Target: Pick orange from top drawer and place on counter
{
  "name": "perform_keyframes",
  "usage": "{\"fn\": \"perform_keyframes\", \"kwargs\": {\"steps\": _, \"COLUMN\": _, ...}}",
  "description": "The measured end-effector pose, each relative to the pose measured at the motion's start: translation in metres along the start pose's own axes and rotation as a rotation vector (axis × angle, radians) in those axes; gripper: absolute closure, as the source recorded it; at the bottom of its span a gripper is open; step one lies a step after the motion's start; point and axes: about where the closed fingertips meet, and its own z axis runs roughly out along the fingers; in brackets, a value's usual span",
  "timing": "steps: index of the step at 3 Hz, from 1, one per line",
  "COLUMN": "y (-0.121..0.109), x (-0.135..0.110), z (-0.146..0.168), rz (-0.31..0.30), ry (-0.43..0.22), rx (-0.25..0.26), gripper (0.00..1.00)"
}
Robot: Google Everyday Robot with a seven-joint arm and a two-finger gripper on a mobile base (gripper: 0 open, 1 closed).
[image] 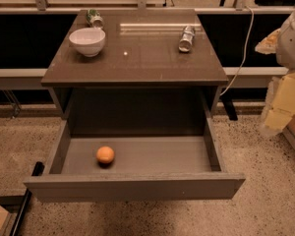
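The orange lies on the floor of the open top drawer, left of its middle and near the front panel. The drawer is pulled fully out below the dark-brown counter. My arm shows at the right edge of the camera view. The gripper hangs there beside the cabinet, well to the right of the drawer and far from the orange, with nothing seen in it.
On the counter stand a white bowl at the back left, a green can lying behind it, and a silver can lying at the back right. A white cable hangs right of the cabinet. A dark bar lies on the floor at left.
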Motion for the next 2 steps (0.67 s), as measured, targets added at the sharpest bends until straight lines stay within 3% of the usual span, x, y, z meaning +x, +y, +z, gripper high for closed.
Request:
{"fn": "perform_keyframes", "kwargs": {"steps": 1, "y": 0.000, "x": 0.000, "z": 0.000, "rz": 0.000, "ry": 0.000, "rx": 0.000, "gripper": 0.00}}
{"fn": "perform_keyframes", "kwargs": {"steps": 2, "y": 0.000, "x": -0.025, "z": 0.026, "rz": -0.043, "ry": -0.072, "rx": -0.005, "gripper": 0.00}}
